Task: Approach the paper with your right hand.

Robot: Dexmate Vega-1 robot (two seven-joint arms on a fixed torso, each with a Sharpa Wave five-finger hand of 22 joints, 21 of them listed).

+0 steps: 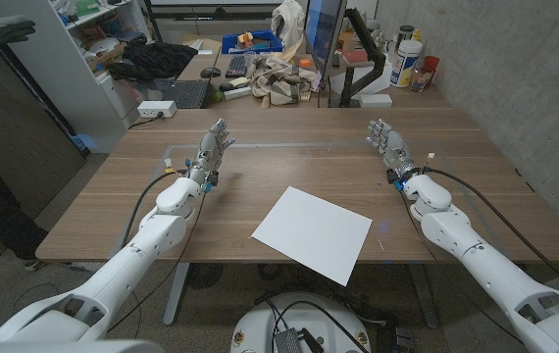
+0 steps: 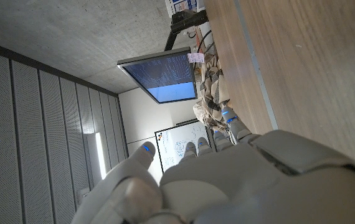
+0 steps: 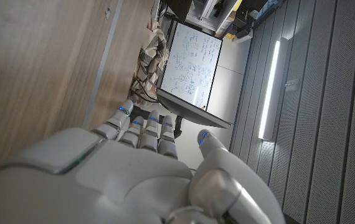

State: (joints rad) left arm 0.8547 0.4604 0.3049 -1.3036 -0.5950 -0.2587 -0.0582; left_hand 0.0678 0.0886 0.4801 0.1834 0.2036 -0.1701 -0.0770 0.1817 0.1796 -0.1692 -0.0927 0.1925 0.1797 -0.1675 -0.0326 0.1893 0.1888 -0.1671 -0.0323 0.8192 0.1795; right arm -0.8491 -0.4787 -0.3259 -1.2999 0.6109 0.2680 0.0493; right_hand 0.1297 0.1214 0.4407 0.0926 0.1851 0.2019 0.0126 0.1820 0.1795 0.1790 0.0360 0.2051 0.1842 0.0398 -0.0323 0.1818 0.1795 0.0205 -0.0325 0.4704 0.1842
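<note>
Meanwhile, at the wooden table [image 1: 476, 196], I have both arms waiting on either side of a blank white paper [image 1: 312, 233], which lies flat and turned at an angle near the front edge, one corner sticking out past that edge. No print shows on the sheet. Whiteboard [image 3: 193, 59] scribbles appear in my right wrist view, too small to read; the monitor [image 2: 162, 76] in the left wrist view shows lines of text I cannot make out, and the labels on the bottles [image 1: 406, 59] at the far right corner are illegible.

Bare wood runs between the paper and each hand, and the far half of the table lies open up to the clutter along its back edge: a keyboard [image 1: 236, 67], a heap of beige fabric [image 1: 278, 80] and the monitor stand.

My right hand [image 1: 388, 144] stands on its edge, well apart from the paper, toward the table's right side, fingers [image 3: 141, 127] extended side by side and thumb apart, holding nothing. My left hand [image 1: 212, 150] mirrors it on the left, fingers also spread and empty, equally far from the sheet. A faint pale strip [image 1: 289, 144] crosses the tabletop between the two hands.
</note>
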